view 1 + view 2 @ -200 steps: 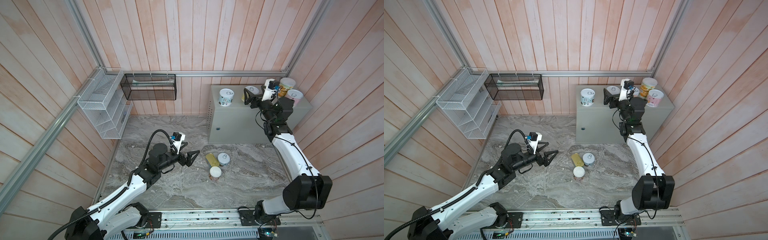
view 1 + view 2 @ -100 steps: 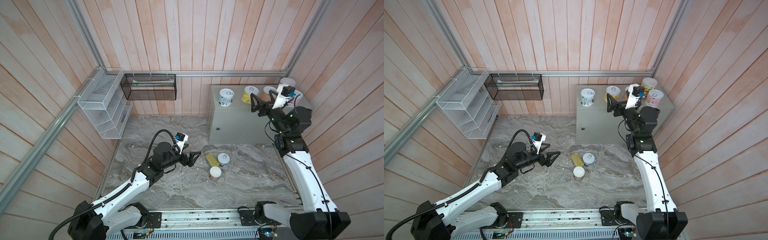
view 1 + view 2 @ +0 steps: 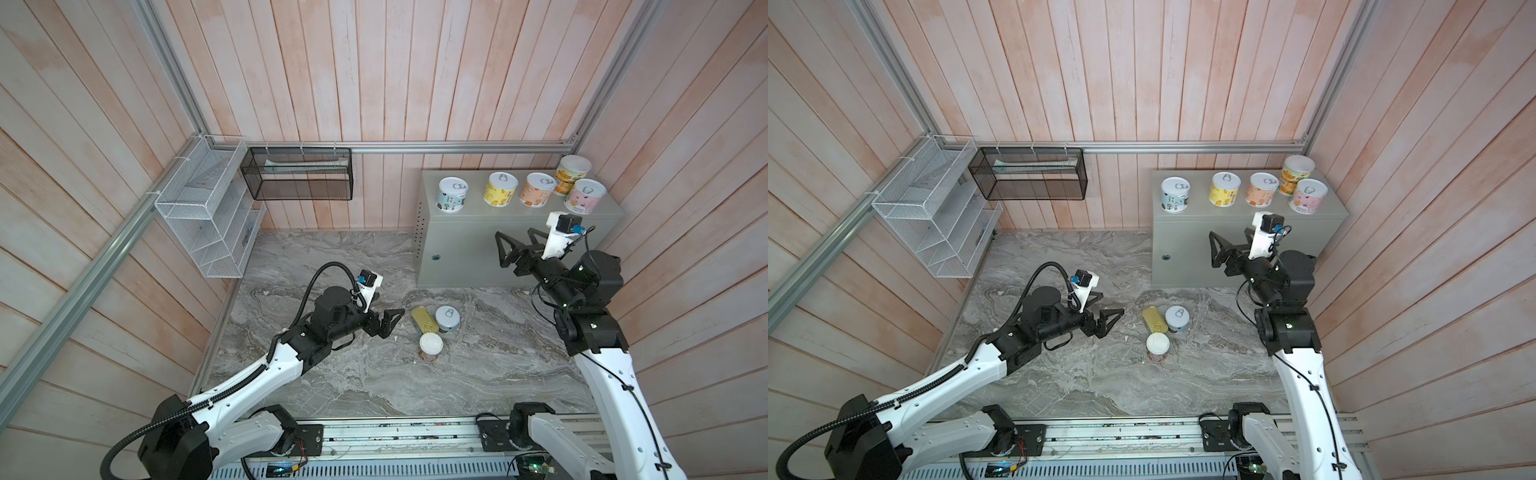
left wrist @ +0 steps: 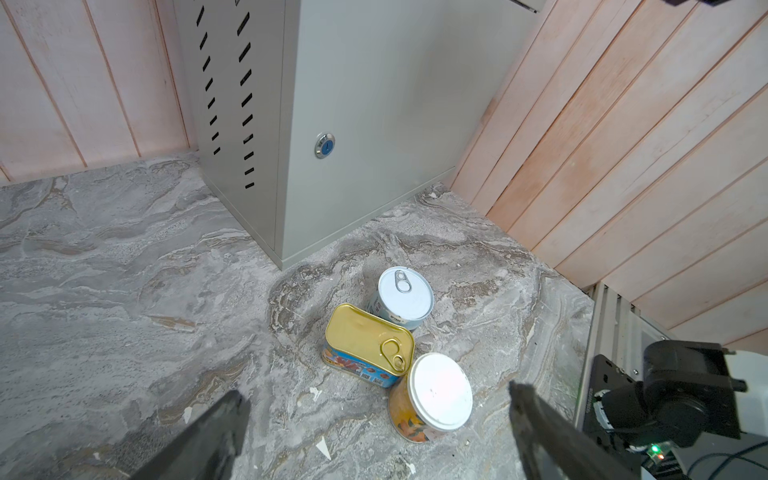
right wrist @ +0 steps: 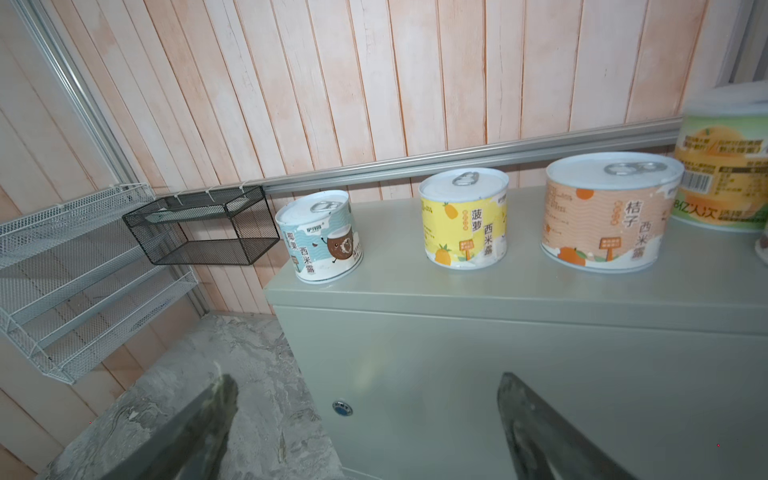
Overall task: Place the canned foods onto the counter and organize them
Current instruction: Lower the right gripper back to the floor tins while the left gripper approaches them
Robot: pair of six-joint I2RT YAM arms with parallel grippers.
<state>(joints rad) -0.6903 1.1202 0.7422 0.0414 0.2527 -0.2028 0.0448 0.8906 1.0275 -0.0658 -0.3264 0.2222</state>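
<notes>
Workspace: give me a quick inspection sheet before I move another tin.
Surface: grey marbled slab, no spills seen.
Job's things: five round pastel-label tins upright on pale grey-green metal cabinet; rectangular blue gold-topped tin, round silvery-topped tin, round white-lidded tin clustered on slab.
Clutter: small white chips on slab.
Grippers: left gripper open, empty, facing cluster; right gripper open, empty, before cabinet front.
Cables: black corrugated hose arches above slab.
Surroundings: wood-plank walls, white wire rack, black mesh basket.
</notes>
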